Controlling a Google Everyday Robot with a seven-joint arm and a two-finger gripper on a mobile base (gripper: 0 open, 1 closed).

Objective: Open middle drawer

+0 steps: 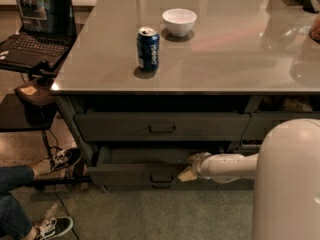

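While its grip state cannot be told, the tool is held at the front top edge of the middle drawer, just right of the handle; the drawer is seen pulled partly out beneath the counter.

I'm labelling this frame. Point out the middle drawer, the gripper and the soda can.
middle drawer [125,176]: camera view, front panel left of its handle.
gripper [186,174]: camera view, its tip, at the drawer front right of the handle.
soda can [148,49]: camera view, its blue side.

The hand sits at the partly open middle drawer's front.
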